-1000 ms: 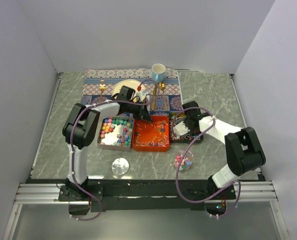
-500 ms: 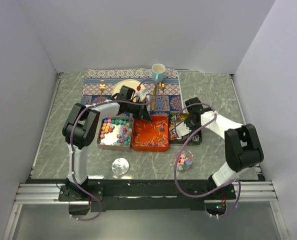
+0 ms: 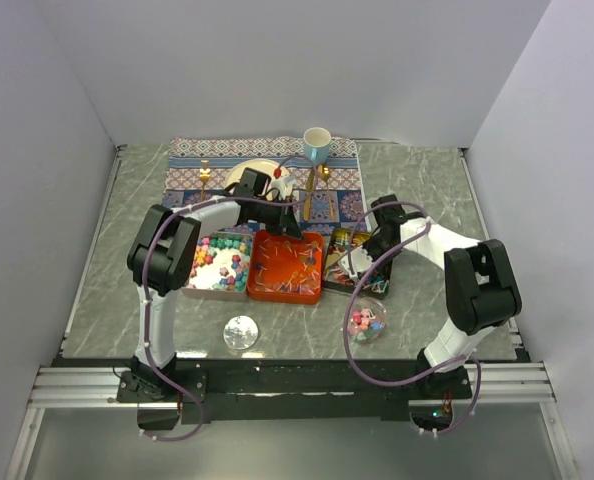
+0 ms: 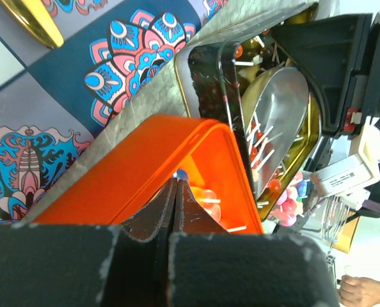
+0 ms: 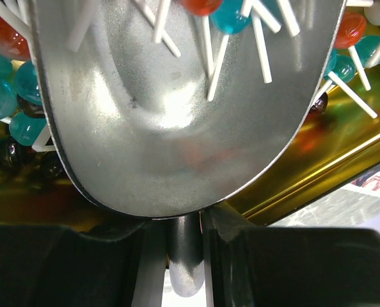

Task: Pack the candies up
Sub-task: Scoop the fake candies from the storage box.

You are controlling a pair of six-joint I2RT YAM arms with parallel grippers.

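Three tins stand in a row: a silver tin of pastel candies, an orange tin of mixed-colour stick candies, and a gold tin of teal and red candies on white sticks. My left gripper is shut, its tips at the orange tin's far rim. My right gripper is shut on the handle of a metal scoop. The scoop lies in the gold tin with stick candies on its blade.
A clear bowl holding pastel candies sits in front of the gold tin, and a round clear lid lies front left. Behind the tins, a patterned mat carries a plate, a blue cup and gold cutlery.
The right gripper swung left with the scoop, and all three tins slid left and turned a little. The left gripper barely moved.
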